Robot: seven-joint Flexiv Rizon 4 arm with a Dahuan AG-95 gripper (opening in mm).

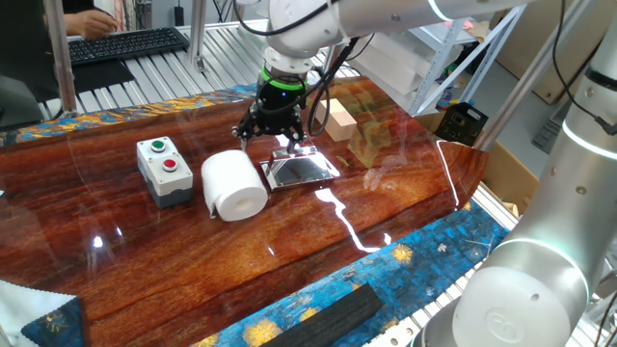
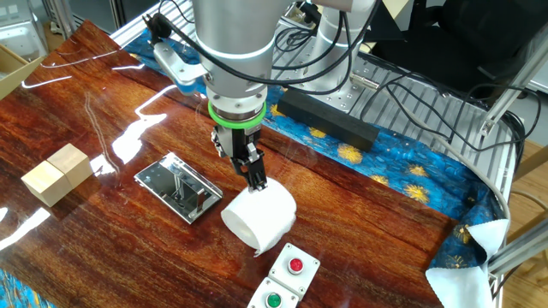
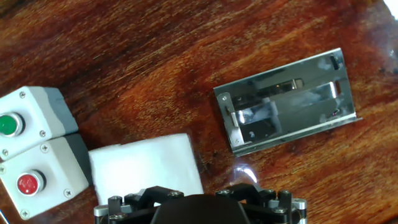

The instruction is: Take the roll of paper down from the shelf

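1. White and lying on its side, the roll of paper (image 1: 233,185) rests on the glossy wooden surface (image 1: 289,260), off the shelf (image 1: 301,170) and just beside it.
2. Chrome and mirror-like, the shelf lies flat near the middle of the surface, with a short bar across its plate; nothing sits on it.
3. On the roll's other side stands a grey button box (image 1: 164,171) with one green and one red button, close to the roll but apart from it.
4. The gripper (image 2: 253,168) points straight down over the gap between roll and shelf; its jaws stand wide apart and hold nothing.
5. In the other fixed view a dark fingertip hangs just above the roll's top edge; whether it touches cannot be told.
6. Two tan wooden blocks (image 2: 56,174) sit together toward the surface's edge beyond the shelf, well apart from the roll.
7. A blue patterned cloth (image 1: 318,299) runs along the surface's near edge.
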